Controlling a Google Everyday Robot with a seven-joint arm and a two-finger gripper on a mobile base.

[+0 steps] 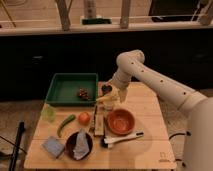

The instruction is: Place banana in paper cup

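The single camera view looks down on a wooden counter [150, 150] in the lower half of the frame. The white arm comes in from the right edge and bends down toward the middle. Its claw [111, 96] is at the centre of the frame, just above the orange bowl [121, 121] and to the right of the green tray [70, 90].

The banana [106, 98] is at the claw, low over the counter, but whether it is held and how wide the claw stands I cannot tell, because arm and fruit cover it. The paper cup [109, 106] seems to be directly under the banana, just above the bowl's upper-left rim; its edge is hard to separate from the fruit.

I judge the task is near its end: the banana is brought to the cup, but the settling inside is not yet shown.

The banana's long axis lies almost horizontal, pointing left toward the tray, with the right end slightly higher.
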